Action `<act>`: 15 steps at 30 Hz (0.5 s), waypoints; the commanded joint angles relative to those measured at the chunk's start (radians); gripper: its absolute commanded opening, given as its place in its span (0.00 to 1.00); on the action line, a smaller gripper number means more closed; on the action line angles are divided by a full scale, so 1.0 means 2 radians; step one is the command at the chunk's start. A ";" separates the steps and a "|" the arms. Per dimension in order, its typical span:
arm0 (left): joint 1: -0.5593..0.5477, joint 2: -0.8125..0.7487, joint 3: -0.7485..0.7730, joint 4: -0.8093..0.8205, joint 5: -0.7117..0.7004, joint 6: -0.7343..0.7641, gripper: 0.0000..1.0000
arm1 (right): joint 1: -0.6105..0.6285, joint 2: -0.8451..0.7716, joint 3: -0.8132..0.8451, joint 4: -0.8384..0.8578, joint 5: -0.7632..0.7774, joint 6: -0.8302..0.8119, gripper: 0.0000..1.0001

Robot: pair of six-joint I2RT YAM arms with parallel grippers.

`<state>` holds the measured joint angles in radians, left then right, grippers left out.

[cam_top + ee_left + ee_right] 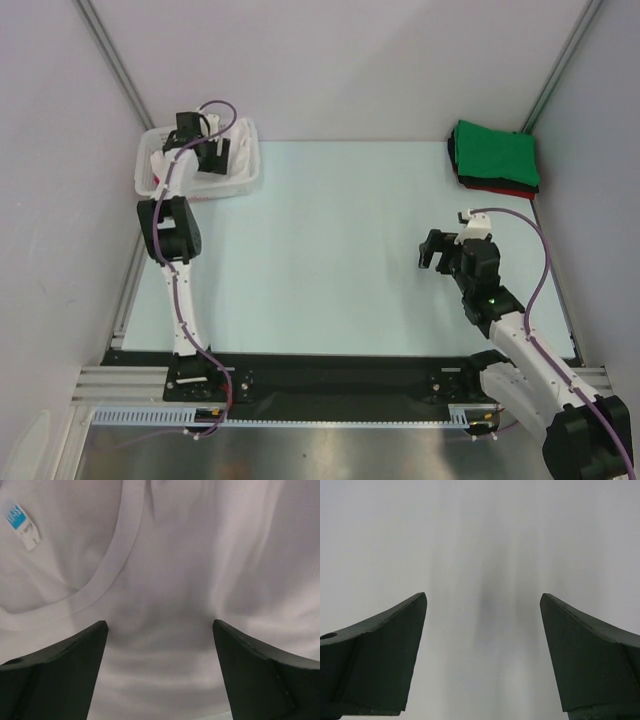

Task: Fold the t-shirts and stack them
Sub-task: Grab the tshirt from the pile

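A white t-shirt [241, 140] lies crumpled in the white lattice basket [240, 186] at the far left. In the left wrist view the white t-shirt [200, 555] fills the frame, with its ribbed collar [117, 560] and a blue-and-white neck label [21, 523]. My left gripper [210, 152] is open inside the basket, its jaws wide apart just above the cloth [159, 627]. My right gripper [432, 256] is open and empty above the bare table [482, 600]. A folded stack sits at the far right, with a green shirt [495, 152] on top, a red one [500, 189] under it and a dark edge [453, 150].
The basket stands against the left wall. The folded stack lies in the far right corner by the right wall. Pale table surface [330, 240] stretches between the two arms. A black rail [330, 380] runs along the near edge at the arm bases.
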<state>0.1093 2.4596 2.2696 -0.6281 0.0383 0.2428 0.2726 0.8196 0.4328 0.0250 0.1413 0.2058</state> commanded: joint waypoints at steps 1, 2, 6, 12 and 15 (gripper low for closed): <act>-0.002 0.021 0.039 -0.017 0.020 -0.010 0.87 | 0.005 0.002 0.025 0.004 0.021 -0.009 1.00; -0.002 0.026 0.039 -0.018 0.020 -0.010 0.72 | 0.005 0.002 0.026 0.004 0.021 -0.011 1.00; -0.002 0.017 0.033 -0.017 0.025 -0.015 0.00 | 0.007 0.014 0.041 0.001 0.022 -0.013 1.00; -0.001 -0.112 -0.053 0.029 0.031 -0.011 0.00 | 0.020 0.018 0.052 -0.001 0.024 -0.017 1.00; -0.002 -0.167 -0.052 0.006 0.042 0.004 0.00 | 0.026 0.015 0.054 -0.002 0.027 -0.019 1.00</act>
<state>0.1089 2.3447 2.1464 -0.6277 0.0723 0.2359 0.3111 0.8570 0.4904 0.0109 0.1707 0.1829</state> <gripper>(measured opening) 0.014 0.994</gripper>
